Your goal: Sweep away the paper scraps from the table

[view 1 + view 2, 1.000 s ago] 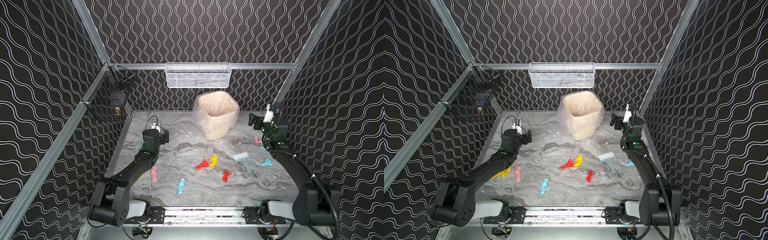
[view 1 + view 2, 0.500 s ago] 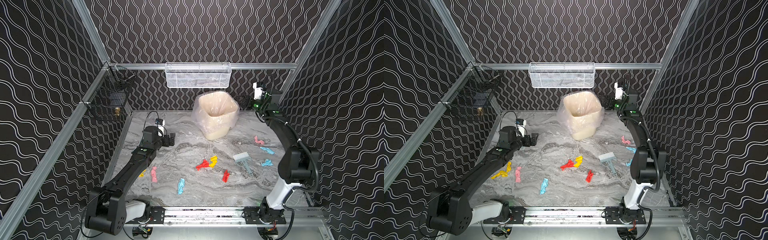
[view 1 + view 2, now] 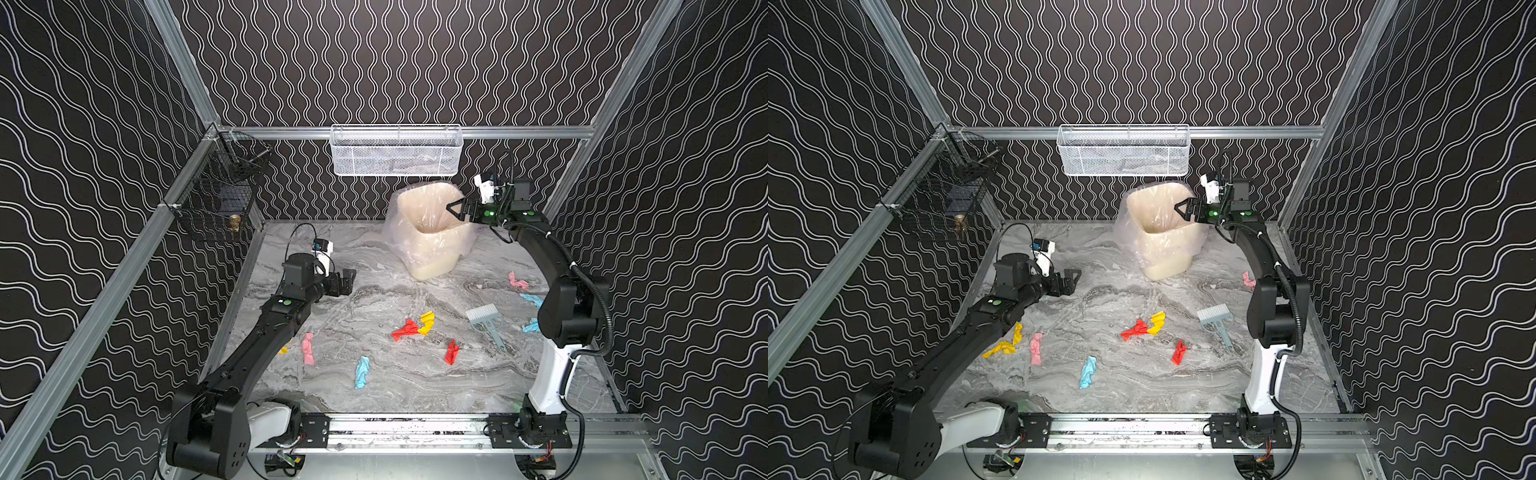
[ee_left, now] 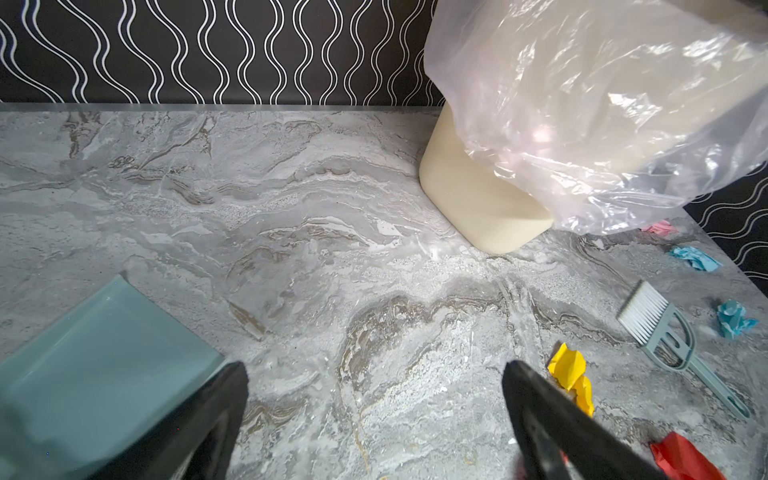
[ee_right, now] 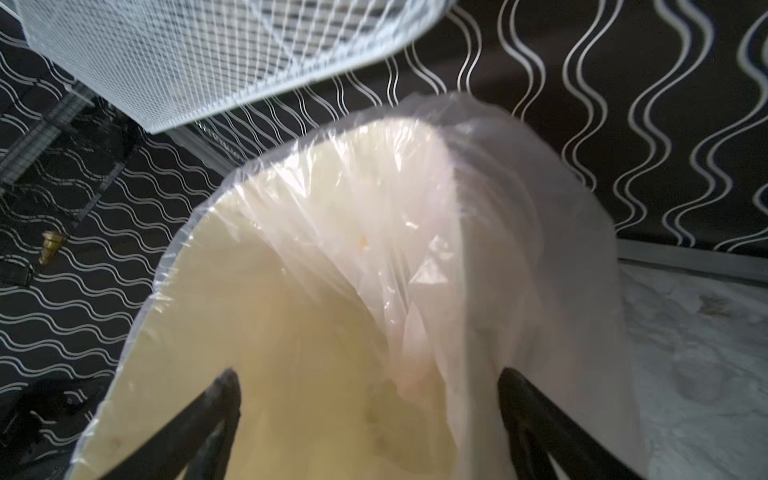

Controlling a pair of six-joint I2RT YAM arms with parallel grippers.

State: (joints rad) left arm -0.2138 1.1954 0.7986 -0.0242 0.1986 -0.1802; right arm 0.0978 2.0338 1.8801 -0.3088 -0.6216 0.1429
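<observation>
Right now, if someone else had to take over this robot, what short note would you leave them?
Left gripper: open, empty, well above the table beside the dustpan.
Right gripper: open, empty, raised at the rim of the lined bin.
Brush: lying free on the table's right side.
Paper scraps: red, yellow, blue and pink, scattered over the table.
Done: nothing visibly swept.
Left: pick up brush and dustpan, gather every scrap, empty into the bin.

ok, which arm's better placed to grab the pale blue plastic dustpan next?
Left, I'd say. The open left gripper hangs right by the pale blue plastic dustpan. The open right gripper is up over the bag-lined cream bin, across the grey marble table.
</observation>
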